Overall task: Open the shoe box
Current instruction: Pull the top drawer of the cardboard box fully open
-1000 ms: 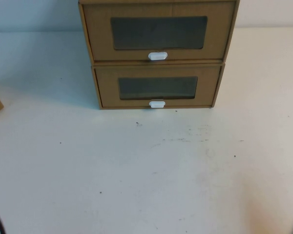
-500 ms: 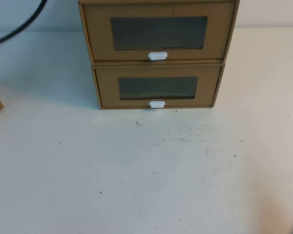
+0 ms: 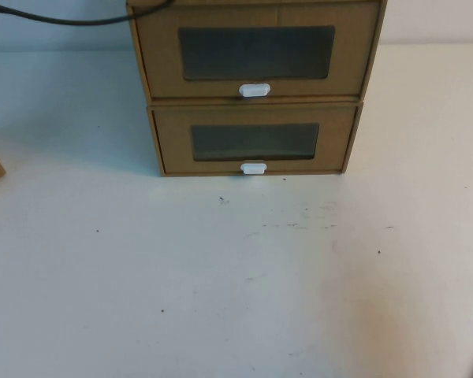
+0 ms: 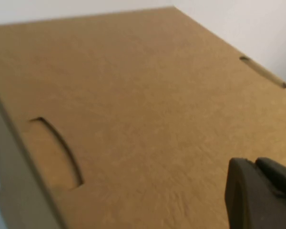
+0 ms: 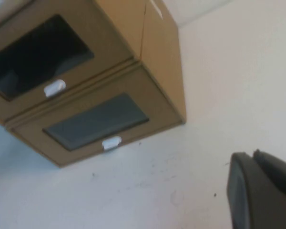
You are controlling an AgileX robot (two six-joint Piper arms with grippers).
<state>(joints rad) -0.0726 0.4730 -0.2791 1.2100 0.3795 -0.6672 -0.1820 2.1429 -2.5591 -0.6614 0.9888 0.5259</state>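
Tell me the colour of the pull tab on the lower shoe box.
The pull tab is white; the high view shows it best.

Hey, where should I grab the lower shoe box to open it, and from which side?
Grip the small white tab low on the front of the lower shoe box, coming straight from the front: it juts out, and the panel is otherwise flat. The left gripper hovers over the upper box; the right gripper, shut, hangs over the table.
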